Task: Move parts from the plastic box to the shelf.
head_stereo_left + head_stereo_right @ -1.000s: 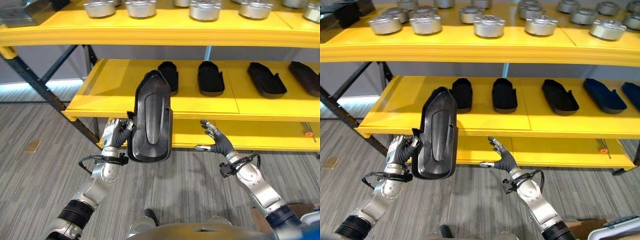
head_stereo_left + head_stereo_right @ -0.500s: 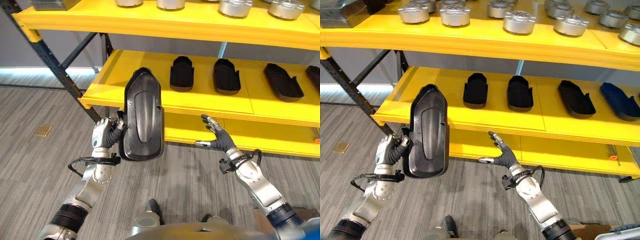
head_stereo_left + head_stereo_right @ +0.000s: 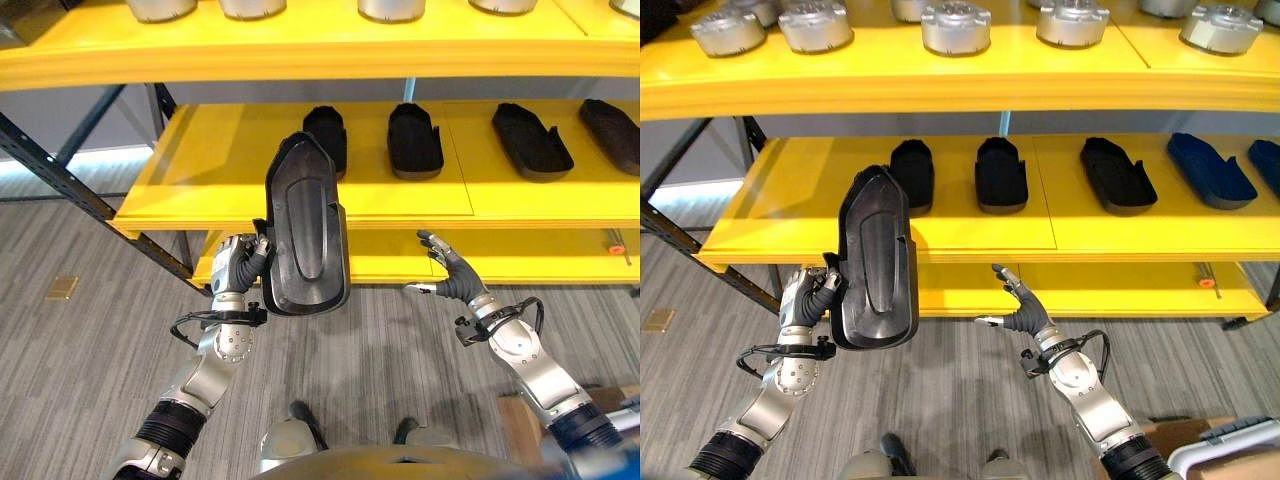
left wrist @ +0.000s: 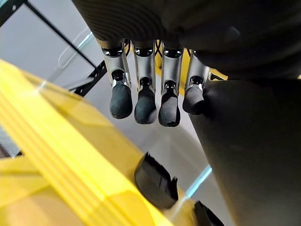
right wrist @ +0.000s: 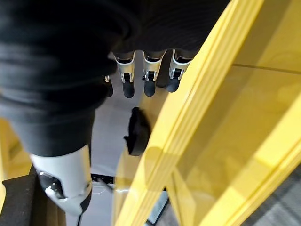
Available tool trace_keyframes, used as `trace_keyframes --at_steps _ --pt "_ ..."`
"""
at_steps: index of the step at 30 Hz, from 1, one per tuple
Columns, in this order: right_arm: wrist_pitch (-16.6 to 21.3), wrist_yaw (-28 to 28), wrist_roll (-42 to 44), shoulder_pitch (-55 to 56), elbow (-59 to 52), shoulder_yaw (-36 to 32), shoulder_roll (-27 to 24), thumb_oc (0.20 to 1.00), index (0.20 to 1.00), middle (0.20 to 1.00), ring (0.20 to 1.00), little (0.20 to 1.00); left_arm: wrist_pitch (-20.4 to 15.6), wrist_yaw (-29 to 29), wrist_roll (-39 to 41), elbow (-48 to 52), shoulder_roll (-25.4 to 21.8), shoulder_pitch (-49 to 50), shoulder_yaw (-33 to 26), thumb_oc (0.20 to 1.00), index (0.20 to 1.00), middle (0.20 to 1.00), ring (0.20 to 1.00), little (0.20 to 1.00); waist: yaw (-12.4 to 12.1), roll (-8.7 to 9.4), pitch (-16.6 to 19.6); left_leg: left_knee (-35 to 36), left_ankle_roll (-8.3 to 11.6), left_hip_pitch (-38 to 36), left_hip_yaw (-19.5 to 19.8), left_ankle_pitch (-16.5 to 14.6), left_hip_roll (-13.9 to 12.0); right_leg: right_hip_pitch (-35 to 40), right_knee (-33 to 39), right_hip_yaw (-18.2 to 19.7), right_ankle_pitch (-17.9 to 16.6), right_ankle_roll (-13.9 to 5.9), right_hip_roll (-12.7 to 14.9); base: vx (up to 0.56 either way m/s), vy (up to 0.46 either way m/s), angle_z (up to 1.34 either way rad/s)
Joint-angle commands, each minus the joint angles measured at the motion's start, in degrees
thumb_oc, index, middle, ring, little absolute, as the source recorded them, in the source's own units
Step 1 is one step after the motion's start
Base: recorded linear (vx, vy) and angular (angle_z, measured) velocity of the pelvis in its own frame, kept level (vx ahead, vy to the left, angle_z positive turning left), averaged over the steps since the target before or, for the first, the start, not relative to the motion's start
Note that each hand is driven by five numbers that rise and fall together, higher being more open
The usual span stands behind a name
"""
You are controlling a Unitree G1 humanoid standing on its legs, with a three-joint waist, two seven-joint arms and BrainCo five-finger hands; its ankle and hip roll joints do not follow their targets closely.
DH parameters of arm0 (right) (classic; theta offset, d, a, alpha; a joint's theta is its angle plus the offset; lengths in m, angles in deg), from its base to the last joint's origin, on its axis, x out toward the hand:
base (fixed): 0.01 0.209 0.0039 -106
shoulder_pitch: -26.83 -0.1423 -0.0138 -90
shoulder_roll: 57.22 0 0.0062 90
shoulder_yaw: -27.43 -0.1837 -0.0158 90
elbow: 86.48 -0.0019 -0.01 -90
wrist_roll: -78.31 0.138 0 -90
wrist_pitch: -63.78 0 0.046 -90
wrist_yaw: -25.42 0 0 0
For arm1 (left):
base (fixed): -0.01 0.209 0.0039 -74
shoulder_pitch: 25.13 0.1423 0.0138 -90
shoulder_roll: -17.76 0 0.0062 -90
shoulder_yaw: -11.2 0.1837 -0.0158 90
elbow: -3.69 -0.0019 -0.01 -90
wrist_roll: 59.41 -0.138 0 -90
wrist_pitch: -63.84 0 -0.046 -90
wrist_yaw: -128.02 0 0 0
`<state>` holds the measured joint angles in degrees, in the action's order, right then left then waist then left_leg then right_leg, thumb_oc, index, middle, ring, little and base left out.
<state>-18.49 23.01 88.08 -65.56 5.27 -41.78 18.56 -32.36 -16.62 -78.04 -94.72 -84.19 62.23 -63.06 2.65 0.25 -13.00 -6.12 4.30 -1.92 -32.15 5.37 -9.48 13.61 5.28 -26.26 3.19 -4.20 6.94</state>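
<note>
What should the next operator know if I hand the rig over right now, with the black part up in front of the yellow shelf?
Left hand: shut on the large black part, held upright in front of the middle yellow shelf, not yet set down.
Right hand: open, empty, in front of the shelf edge below the parts.
Done: several smaller black parts already lie in a row on the middle shelf; round metal parts sit on the top shelf.
Left: place the held part, probably on the bare stretch of shelf to the left of the row, then release.

five black parts [image 3: 875, 262], many silver discs [image 3: 955, 26], two robot hands [image 3: 805, 297]
</note>
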Motion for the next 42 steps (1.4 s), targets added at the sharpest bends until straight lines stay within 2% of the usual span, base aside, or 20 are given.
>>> trace_keyframes --at_steps 1,5,7,10,12,14,15,16,17,19,21,23,26,27,28,29,31,33,39,42 --pt "3.7 0.0 0.5 -2.9 -2.1 -0.8 0.5 1.0 1.0 1.0 1.0 1.0 -1.2 0.8 0.0 3.4 -2.3 -1.3 -0.6 0.2 0.2 0.2 0.2 0.2 0.5 2.35 2.7 -7.0 -0.39 4.8 -2.0 -4.6 3.3 -5.5 -0.3 3.8 -5.1 -0.97 -2.9 0.24 0.007 0.1" --pt "4.1 1.2 -0.2 -2.9 -2.2 -0.8 0.3 1.0 1.0 1.0 1.0 1.0 -1.2 0.5 -0.6 3.9 -3.0 0.2 -1.3 0.2 0.2 0.2 0.2 0.2 0.8 2.47 3.3 -18.4 0.05 5.4 -5.8 -5.9 2.6 -4.1 -0.3 3.8 -2.6 1.48 -3.8 0.21 -0.061 -0.07" --pt "4.4 1.7 -0.2 -3.1 -2.3 -0.6 0.2 1.0 1.0 1.0 1.0 1.0 -0.9 1.3 -0.5 4.2 -3.2 0.9 -1.7 0.2 0.2 0.2 0.2 0.2 0.4 2.42 3.2 -25.1 2.14 7.2 -6.7 -3.1 1.0 -3.3 -0.3 3.8 -1.8 2.79 -4.7 0.14 -0.095 -0.05" --pt "4.6 2.0 0.1 -3.2 -2.2 -0.4 0.1 1.0 1.0 1.0 1.0 1.0 -0.6 2.7 -0.7 3.8 -3.3 1.5 -2.4 0.2 0.2 0.2 0.2 0.2 0.2 2.58 2.8 -29.4 3.92 8.6 -6.8 -0.9 -3.3 -2.7 -0.3 3.5 -0.9 4.36 -5.6 0.11 -0.055 -0.28" --pt "3.9 2.7 0.5 -3.3 -2.6 -0.5 -0.3 1.0 1.0 1.0 1.0 1.0 -0.7 3.7 -0.5 3.5 -3.8 2.4 -3.9 0.2 0.2 0.2 0.2 0.2 0.9 2.24 3.3 -24.6 3.07 5.8 -7.3 -1.5 -6.6 -2.3 -0.3 2.5 -0.2 4.86 -5.5 0.14 0.171 -0.36" --pt "3.1 3.1 0.4 -2.7 -3.0 -1.0 -0.4 1.0 1.0 1.0 1.0 1.0 -0.9 4.1 -0.8 3.2 -4.0 3.1 -4.5 0.2 0.2 0.2 0.2 0.2 1.1 1.93 3.6 -20.7 3.09 4.6 -6.1 -0.6 -7.7 -2.3 -0.8 2.5 0.0 4.66 -5.0 0.14 0.272 -0.26" --pt "2.3 3.4 0.3 -1.8 -3.5 -1.5 -0.8 1.0 1.0 1.0 1.0 1.0 -1.8 4.2 -0.9 2.7 -4.3 3.7 -5.2 0.2 0.2 0.2 0.2 0.2 1.2 1.39 4.0 -15.5 3.53 3.4 -4.0 1.1 -8.9 -2.7 -2.1 2.2 0.2 4.23 -4.3 0.11 0.254 -0.23" --pt "2.1 3.4 0.3 -1.6 -3.7 -1.6 -1.0 1.0 1.0 1.0 1.0 1.0 -2.0 4.3 -0.9 2.6 -4.3 3.8 -5.2 0.2 0.2 0.2 0.2 0.2 1.2 1.34 4.1 -14.4 3.61 3.0 -3.8 1.6 -8.9 -2.8 -2.5 2.0 0.4 4.17 -4.1 0.17 0.438 -0.25" --pt "1.6 3.8 0.0 -0.5 -3.9 -1.8 -1.5 1.0 1.0 1.0 1.0 1.0 -3.0 4.6 -0.7 1.8 -4.4 4.2 -5.7 0.2 0.2 0.2 0.2 0.2 1.2 0.83 4.4 -9.8 5.79 2.3 0.6 6.9 -11.7 -3.4 -4.6 2.5 1.0 3.61 -2.8 0.14 0.365 -0.1" --pt "1.6 3.9 -0.2 -0.1 -4.0 -1.8 -1.7 1.0 1.0 1.0 1.0 1.0 -3.3 4.9 -0.6 1.5 -4.5 4.2 -5.7 0.2 0.2 0.2 0.2 0.2 1.4 0.86 4.4 -9.1 6.5 2.4 1.8 8.4 -13.1 -3.7 -5.8 2.5 1.3 3.45 -1.9 0.11 0.346 0.04" --pt "1.4 3.8 -1.0 1.0 -4.1 -1.9 -2.1 1.0 1.0 1.0 1.0 1.0 -3.9 5.6 -1.0 0.5 -4.6 3.7 -5.9 0.2 0.2 0.2 0.2 0.2 2.2 1.12 4.6 -7.0 7.91 1.9 3.7 11.8 -17.5 -5.0 -9.0 2.6 2.0 2.76 1.4 0.11 0.443 -0.05" --pt "1.2 3.4 -1.4 1.5 -4.0 -2.0 -2.4 1.0 1.0 1.0 1.0 1.0 -4.1 5.6 -0.6 0.0 -4.9 3.0 -5.5 0.2 0.2 0.2 0.2 0.2 2.9 1.09 4.8 -6.4 8.4 1.6 3.9 12.7 -19.0 -5.8 -11.6 2.7 3.1 2.5 3.0 0.12 0.469 0.02" --pt "1.3 3.4 -0.8 2.2 -2.5 -2.4 -3.0 1.0 1.0 1.0 1.0 1.0 -3.8 4.4 -0.6 -0.1 -5.4 2.0 -5.4 0.2 0.2 0.2 0.2 0.2 4.0 -0.48 5.4 -3.9 7.07 -1.2 3.3 8.4 -17.2 -7.7 -17.5 3.6 5.7 1.64 4.9 0.19 0.623 0.22" --pt "1.1 3.2 0.6 2.9 -1.3 -3.3 -2.6 1.0 1.0 1.0 1.0 1.0 -4.4 2.4 -0.8 -0.8 -5.9 1.0 -5.2 0.2 0.2 0.2 0.2 0.2 4.1 -1.08 5.8 -3.2 5.14 -1.7 4.2 4.2 -13.1 -7.6 -18.3 5.2 5.8 0.52 4.8 0.24 0.673 0.08" --pt "1.1 3.3 0.9 3.1 -1.2 -3.6 -2.6 1.0 1.0 1.0 1.0 1.0 -4.5 2.0 -1.0 -0.8 -5.9 0.9 -5.2 0.2 0.2 0.2 0.2 0.2 4.1 -1.1 5.9 -3.1 4.71 -1.8 4.4 3.2 -12.3 -7.5 -18.4 5.4 5.7 0.18 4.9 0.23 0.712 0.38" --pt "1.4 3.2 1.4 3.6 -0.4 -3.9 -1.7 1.0 1.0 1.0 1.0 1.0 -5.0 1.7 -2.0 -1.1 -5.9 0.7 -4.7 0.2 0.2 0.2 0.2 0.2 3.8 -0.94 6.0 -2.6 3.2 -2.1 4.8 -0.3 -9.6 -7.4 -18.3 5.8 4.9 -0.9 5.3 0.1 0.379 0.37" --pt "1.6 3.6 1.2 3.8 -0.3 -4.3 -1.0 1.0 1.0 1.0 1.0 1.0 -5.2 1.8 -2.7 -0.8 -6.0 0.8 -4.5 0.2 0.2 0.2 0.2 0.2 3.5 -0.63 5.9 -1.4 1.79 -2.9 4.7 -3.0 -7.3 -7.4 -18.2 5.8 4.2 -1.92 6.0 0.07 0.333 0.1" --pt "1.5 3.6 0.6 3.7 -0.3 -4.6 -0.1 1.0 1.0 1.0 1.0 1.0 -4.9 1.9 -3.4 0.2 -6.4 0.9 -4.1 0.2 0.2 0.2 0.2 0.2 2.7 -0.5 5.7 0.2 0.65 -3.7 5.2 -4.1 -4.6 -7.2 -18.2 5.3 3.5 -3.28 6.3 0.04 0.361 0.04" --pt "1.5 2.7 -0.3 2.7 -1.1 -4.3 1.2 1.0 1.0 1.0 1.0 1.0 -5.4 2.9 -4.1 1.2 -7.1 0.6 -3.7 0.2 0.2 0.2 0.2 0.2 0.8 -0.19 4.6 2.9 -1.44 -3.9 6.2 -4.2 -0.9 -8.4 -19.3 4.0 2.5 -5.55 8.0 -0.02 0.266 0.0" --pt "1.3 1.1 -1.1 1.6 -1.6 -3.7 1.8 1.0 1.0 1.0 1.0 1.0 -6.0 2.5 -4.5 2.1 -7.2 0.0 -4.0 0.2 0.2 0.2 0.2 0.2 -1.3 -0.29 4.1 4.7 -2.49 -3.1 6.0 -3.9 1.3 -9.0 -19.5 1.4 1.1 -6.23 9.8 -0.06 0.252 0.2"
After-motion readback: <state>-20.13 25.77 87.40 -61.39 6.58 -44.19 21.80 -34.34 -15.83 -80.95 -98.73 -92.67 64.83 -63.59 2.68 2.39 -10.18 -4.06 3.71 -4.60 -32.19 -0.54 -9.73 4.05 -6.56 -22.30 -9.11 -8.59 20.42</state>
